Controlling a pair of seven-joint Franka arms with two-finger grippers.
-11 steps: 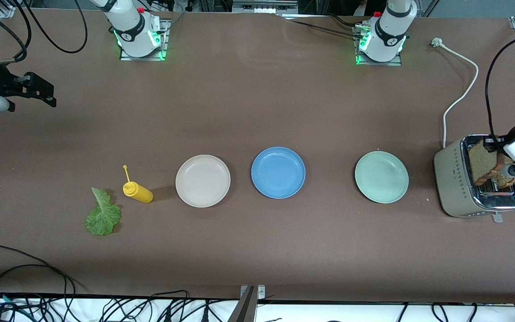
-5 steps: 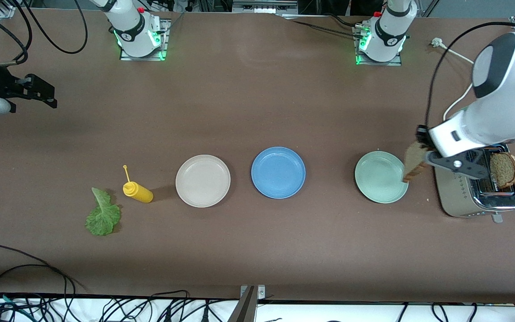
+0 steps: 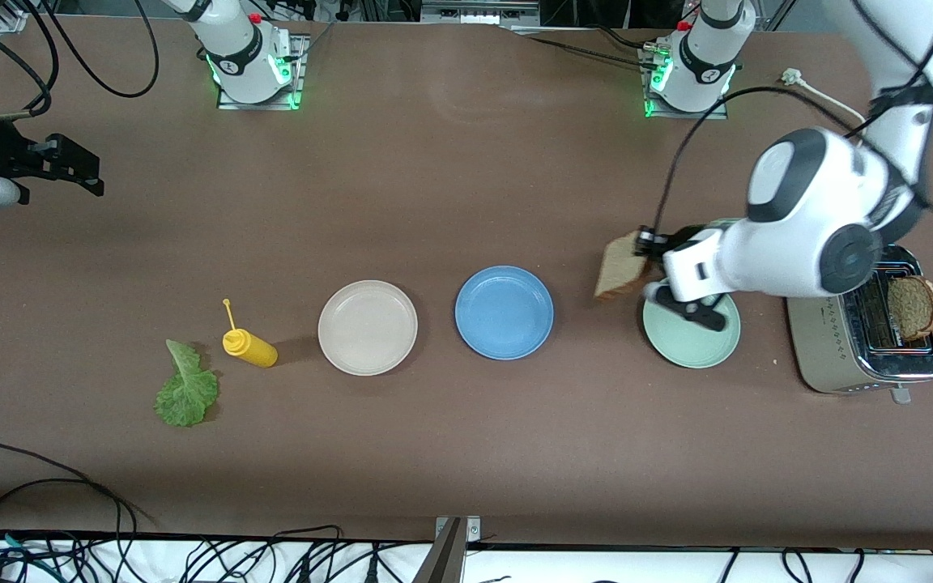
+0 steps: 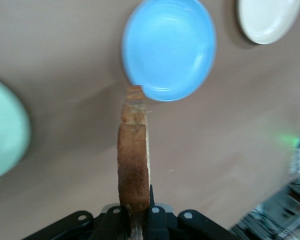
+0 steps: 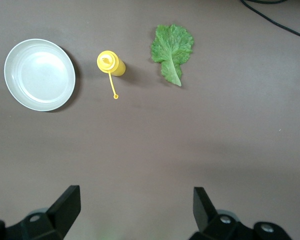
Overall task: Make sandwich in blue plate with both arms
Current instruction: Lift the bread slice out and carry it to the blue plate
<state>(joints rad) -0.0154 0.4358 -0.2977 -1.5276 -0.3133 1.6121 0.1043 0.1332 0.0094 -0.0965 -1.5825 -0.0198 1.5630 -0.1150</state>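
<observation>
The blue plate point(image 3: 504, 312) point(image 4: 169, 47) lies empty mid-table between a beige plate and a mint one. My left gripper point(image 3: 645, 248) point(image 4: 135, 202) is shut on a brown bread slice point(image 3: 620, 267) point(image 4: 133, 160), held on edge in the air over the bare table between the blue plate and the mint plate point(image 3: 693, 344). A second slice point(image 3: 913, 308) stands in the toaster point(image 3: 827, 340). The lettuce leaf point(image 3: 185, 389) point(image 5: 172, 50) lies flat toward the right arm's end. My right gripper point(image 3: 78, 166) point(image 5: 135, 207) waits open and empty above bare table at that end.
A yellow squeeze bottle point(image 3: 249, 346) point(image 5: 110, 63) stands upright between the lettuce and the beige plate point(image 3: 368, 327) point(image 5: 39, 75). The toaster's white cord point(image 3: 831, 178) runs toward the left arm's base. Cables hang along the table edge nearest the camera.
My left arm has carried the bread slice out of the toaster, across the mint plate and toward the blue plate. The right arm has not moved.
</observation>
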